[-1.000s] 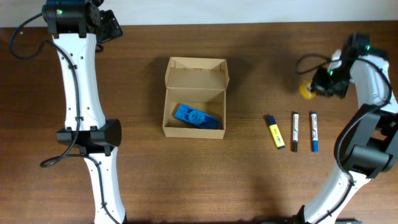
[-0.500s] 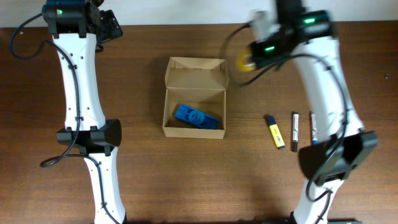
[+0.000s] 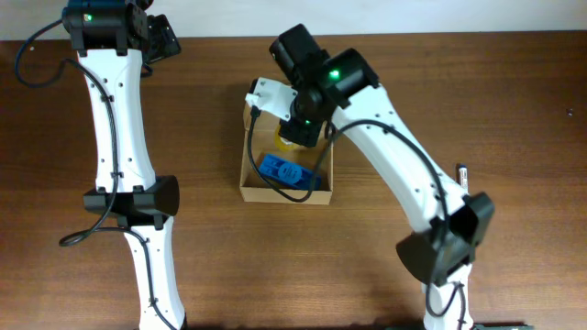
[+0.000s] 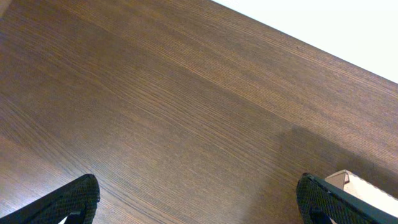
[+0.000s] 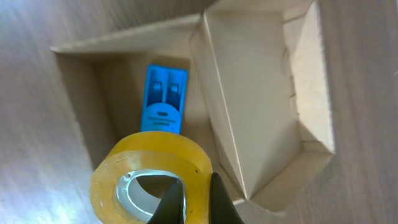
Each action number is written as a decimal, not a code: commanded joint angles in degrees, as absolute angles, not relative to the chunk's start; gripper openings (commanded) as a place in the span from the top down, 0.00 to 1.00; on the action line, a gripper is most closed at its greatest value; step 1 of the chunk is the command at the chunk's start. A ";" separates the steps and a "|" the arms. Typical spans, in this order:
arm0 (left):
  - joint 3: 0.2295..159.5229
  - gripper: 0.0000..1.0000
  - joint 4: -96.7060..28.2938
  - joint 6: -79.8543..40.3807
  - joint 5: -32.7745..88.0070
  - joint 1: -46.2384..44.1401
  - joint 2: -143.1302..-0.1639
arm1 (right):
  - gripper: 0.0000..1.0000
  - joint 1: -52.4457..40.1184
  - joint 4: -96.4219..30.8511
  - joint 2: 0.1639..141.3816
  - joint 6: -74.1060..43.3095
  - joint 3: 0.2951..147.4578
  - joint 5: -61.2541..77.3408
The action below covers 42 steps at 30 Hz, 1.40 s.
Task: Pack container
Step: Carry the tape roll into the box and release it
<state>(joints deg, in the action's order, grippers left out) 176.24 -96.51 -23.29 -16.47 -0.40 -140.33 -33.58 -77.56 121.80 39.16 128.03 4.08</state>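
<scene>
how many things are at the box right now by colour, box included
brown: 1, cardboard box
blue: 1, blue plastic object inside it
yellow: 1, tape roll in the right claw
total: 3

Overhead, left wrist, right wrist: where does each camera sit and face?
Overhead: fixed above the table, facing straight down; left arm and right arm show.
Left wrist: on the left arm, facing bare wood; open jaws' tips show.
Right wrist: above the container, facing into it; shut jaws pinch yellow tape.
Shared: overhead and right wrist show the blue item inside.
</scene>
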 commanded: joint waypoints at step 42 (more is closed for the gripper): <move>175.96 0.00 -96.66 -22.39 -16.40 -0.21 -138.15 | 0.58 -36.12 -75.13 133.71 33.32 127.28 5.72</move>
